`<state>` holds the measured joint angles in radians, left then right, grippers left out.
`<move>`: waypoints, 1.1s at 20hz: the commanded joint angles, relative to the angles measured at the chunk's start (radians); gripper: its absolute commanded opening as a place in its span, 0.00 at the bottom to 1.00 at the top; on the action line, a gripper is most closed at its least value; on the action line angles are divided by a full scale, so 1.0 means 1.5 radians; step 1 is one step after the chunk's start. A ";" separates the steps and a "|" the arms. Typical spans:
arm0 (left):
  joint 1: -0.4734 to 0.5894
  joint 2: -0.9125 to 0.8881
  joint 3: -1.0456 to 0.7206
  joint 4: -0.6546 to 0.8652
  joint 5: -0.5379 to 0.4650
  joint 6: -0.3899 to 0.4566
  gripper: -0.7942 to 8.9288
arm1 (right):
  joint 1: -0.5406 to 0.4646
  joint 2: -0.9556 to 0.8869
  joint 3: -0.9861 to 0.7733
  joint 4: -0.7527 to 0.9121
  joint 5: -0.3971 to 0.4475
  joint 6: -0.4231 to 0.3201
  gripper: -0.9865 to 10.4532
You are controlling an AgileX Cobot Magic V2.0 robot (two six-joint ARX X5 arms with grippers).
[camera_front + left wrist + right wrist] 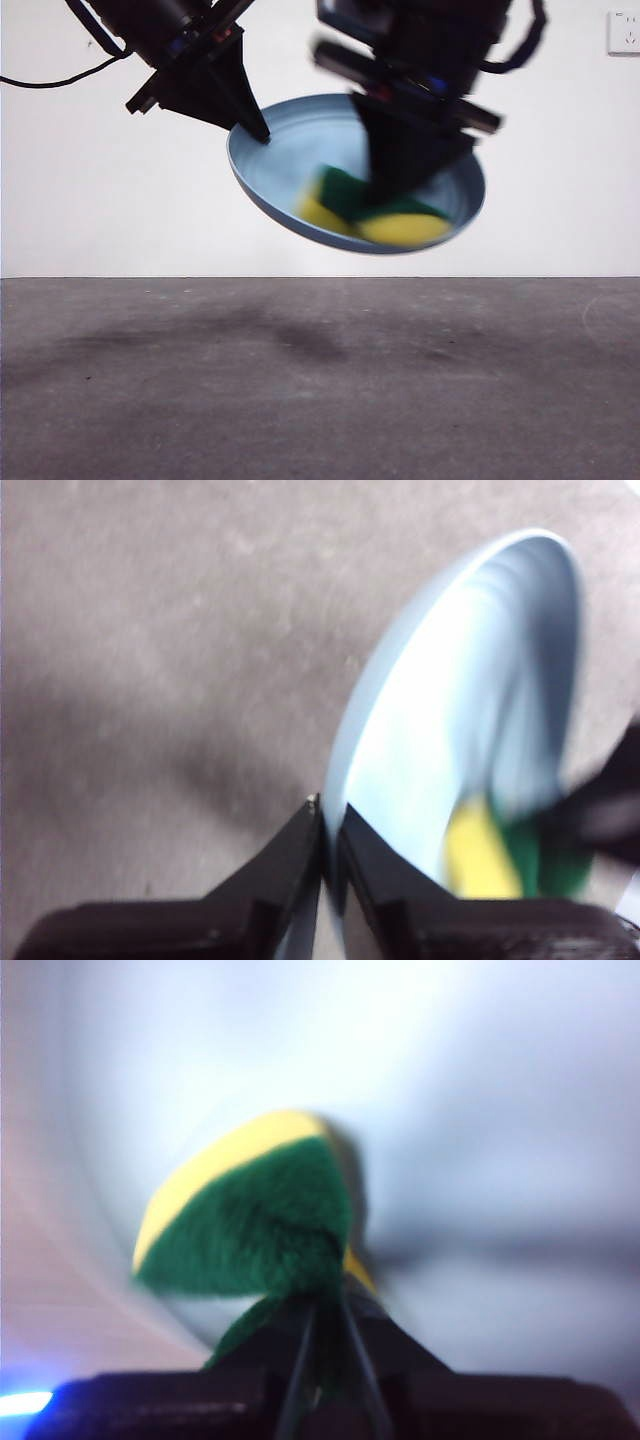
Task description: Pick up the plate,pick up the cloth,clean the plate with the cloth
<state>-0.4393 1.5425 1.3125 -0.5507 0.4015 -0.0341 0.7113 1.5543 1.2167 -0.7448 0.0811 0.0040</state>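
Plate: the light-blue plate (300, 140) is held in the air well above the grey surface (320, 390), tilted so its hollow faces the second arm; my judgement is that the tilt is chosen to open the inside to wiping.

Left gripper: the left gripper (328, 825) has its jaws pressed together on the plate's rim (345, 770), one jaw on each face of the edge. In the front view it (262, 135) comes from the upper left and grips the rim at the high side.

Cloth: the cloth is a sponge (375, 215), yellow foam with a dark green scouring layer, lying against the lower inside of the plate. Its outline is blurred in every view.

Right gripper: the right gripper (325, 1310) pinches the sponge (260, 1220) about its middle between nearly closed jaws, so that the rest is free to bear on the plate. It (405, 185) comes down from above into the hollow.

Step in hand: both pick-ups are done; the cleaning stroke appears to be under way, judging by the blur on sponge and right arm.

Risk: the rim grip is narrow, so heavy pressure from the sponge could turn the plate between the jaws.
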 commanded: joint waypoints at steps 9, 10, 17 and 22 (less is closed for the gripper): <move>-0.027 -0.006 0.003 -0.080 0.030 0.026 0.07 | -0.038 0.011 -0.010 0.197 0.087 0.002 0.07; -0.031 -0.006 0.003 -0.078 0.029 0.026 0.07 | -0.038 0.011 -0.010 0.215 0.057 0.003 0.07; -0.034 0.002 0.002 -0.073 -0.164 0.053 0.07 | -0.032 -0.047 -0.010 0.239 -0.053 0.007 0.07; 0.004 0.046 0.002 -0.062 -0.208 0.061 0.07 | -0.034 -0.157 -0.010 0.204 -0.031 0.006 0.07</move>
<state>-0.4347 1.5993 1.3148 -0.6510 0.0868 0.0452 0.6605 1.3109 1.2125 -0.4423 0.0341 0.0044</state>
